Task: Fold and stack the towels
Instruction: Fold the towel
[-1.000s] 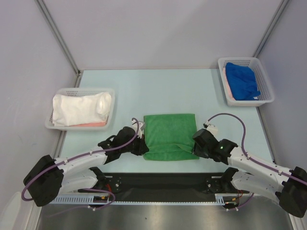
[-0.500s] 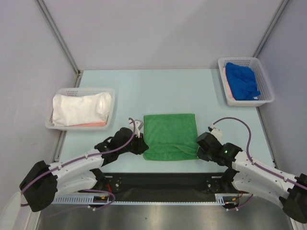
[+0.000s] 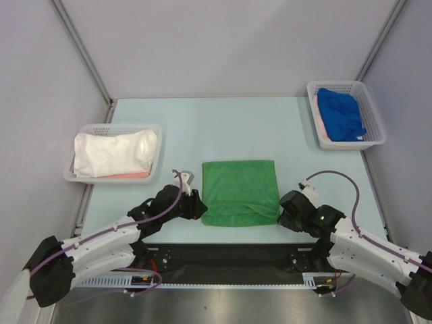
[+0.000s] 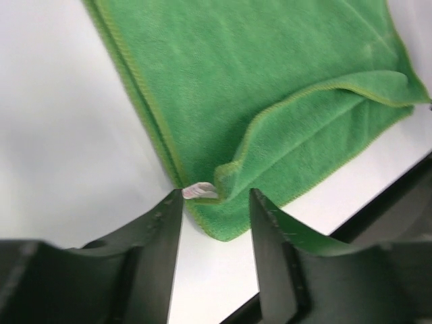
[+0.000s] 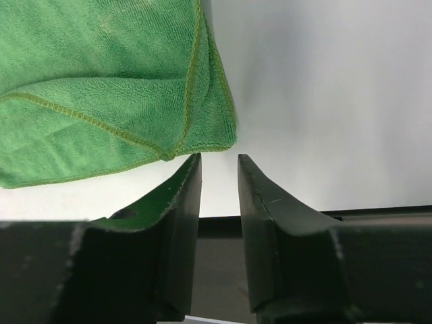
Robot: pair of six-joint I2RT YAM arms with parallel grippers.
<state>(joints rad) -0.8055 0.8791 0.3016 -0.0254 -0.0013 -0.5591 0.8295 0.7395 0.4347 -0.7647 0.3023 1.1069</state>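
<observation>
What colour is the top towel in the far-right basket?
The towel is blue; top external view shows it best.

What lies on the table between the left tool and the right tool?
The folded green towel lies between the left tool and the right tool, one near corner close to each; the top view shows it.

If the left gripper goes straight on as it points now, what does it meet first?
Probably the towel: its corner with the white tag lies just ahead of the left gripper.
</observation>
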